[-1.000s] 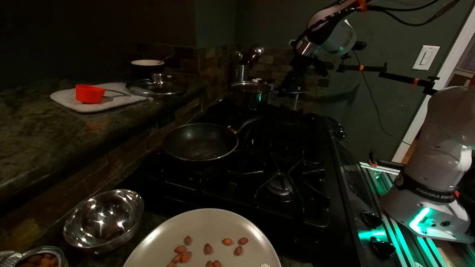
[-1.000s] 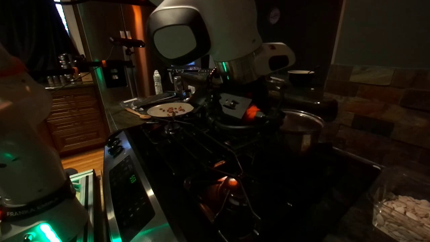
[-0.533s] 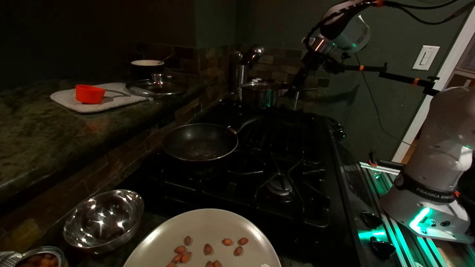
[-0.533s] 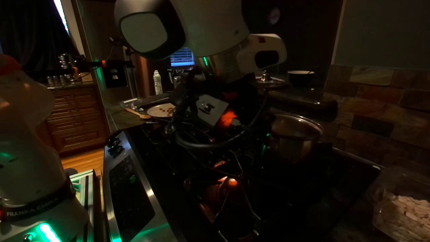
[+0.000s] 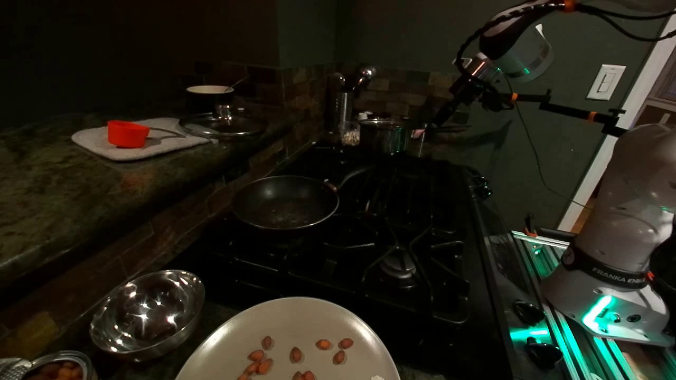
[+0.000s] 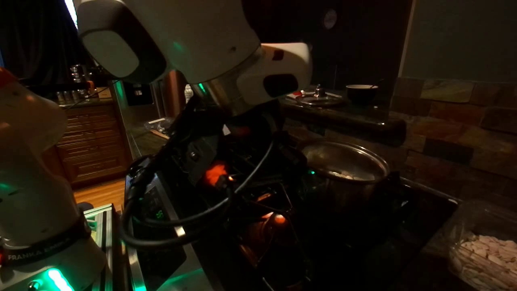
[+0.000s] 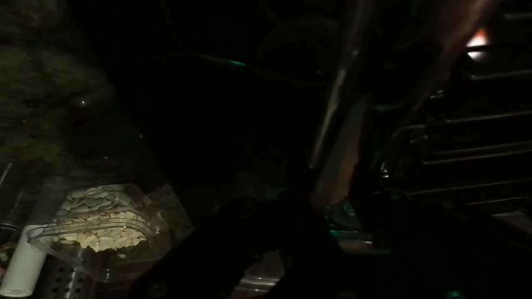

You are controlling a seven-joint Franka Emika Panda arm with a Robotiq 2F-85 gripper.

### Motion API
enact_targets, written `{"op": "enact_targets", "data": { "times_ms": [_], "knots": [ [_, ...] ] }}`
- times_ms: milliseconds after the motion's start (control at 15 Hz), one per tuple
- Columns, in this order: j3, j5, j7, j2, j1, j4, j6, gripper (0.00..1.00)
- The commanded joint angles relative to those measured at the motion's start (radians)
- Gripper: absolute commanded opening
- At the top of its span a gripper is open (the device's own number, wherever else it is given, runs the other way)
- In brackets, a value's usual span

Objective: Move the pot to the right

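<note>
The pot (image 5: 384, 139) is a small shiny silver-grey cylinder at the far end of the stove. It also shows in an exterior view (image 6: 343, 190), upright, with some pale pieces inside. Its handle (image 5: 450, 128) sticks out to the right in an exterior view. My gripper (image 5: 429, 127) comes down from the upper right and meets the pot at the handle side. It appears shut on the handle, since the pot travels with it. In the wrist view the fingers are very dark and the exact contact is hard to see.
A dark frying pan (image 5: 285, 203) sits nearer on the stove. A steel bowl (image 5: 148, 314) and a plate (image 5: 296, 311) with almonds stand in front. A clear container (image 6: 486, 252) of pale slices stands beside the stove. A burner (image 6: 278, 219) glows near the pot. A raised counter (image 6: 343, 121) runs behind.
The gripper and the pot have moved together to the right in an exterior view, and left and closer in another. The clear container beyond the pot has come into view.
</note>
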Motion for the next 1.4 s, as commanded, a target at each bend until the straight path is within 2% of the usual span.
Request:
{"op": "enact_targets", "data": {
  "times_ms": [0,267,333,400,667,1333],
  "knots": [
    [-0.036,0.022,0.012,-0.102,-0.008,-0.088,0.076,0.08],
    [-0.072,-0.002,0.047,-0.142,-0.016,-0.151,0.187,0.08],
    [-0.090,-0.003,0.047,-0.144,-0.005,-0.144,0.191,0.08],
    [-0.075,0.047,0.007,-0.111,-0.023,-0.113,0.191,0.08],
    [-0.081,0.063,0.004,-0.108,-0.043,-0.110,0.202,0.08],
    [-0.064,0.037,0.004,-0.086,-0.151,-0.110,0.162,0.08]
  ]
}}
